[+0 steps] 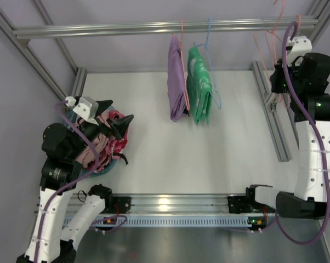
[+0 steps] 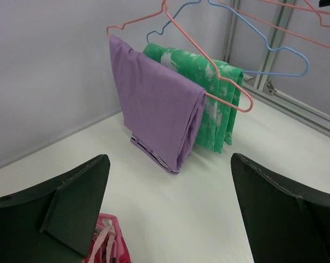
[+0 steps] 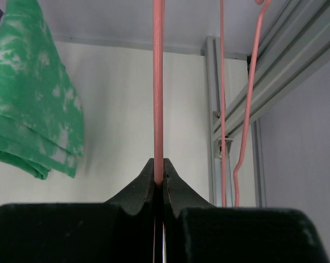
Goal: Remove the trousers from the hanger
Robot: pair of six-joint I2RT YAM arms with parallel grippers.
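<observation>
Two pincers differ: the left pincer (image 1: 119, 111) gapes fully wide with nothing in it above a blue-rimmed tub (image 1: 107, 167) at nine o'clock on the white bench (image 1: 154, 142), where the soft pale-pink trousers (image 1: 89, 155) lie crumpled among brighter pink cloth (image 1: 117, 143). At two o'clock the right pincer (image 3: 159, 167) is clamped tight on the thin salmon wire hanger (image 3: 158, 82); a purple garment (image 1: 177, 82) and a mottled green garment (image 1: 200, 87) hang folded at twelve.

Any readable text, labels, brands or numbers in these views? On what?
None readable in any view.
Purple garment, green garment: no lettering or tag showing.
The hanger in the right gripper: bare wire.
Arm housings: no legible marking; base lights are dots, not characters.
</observation>
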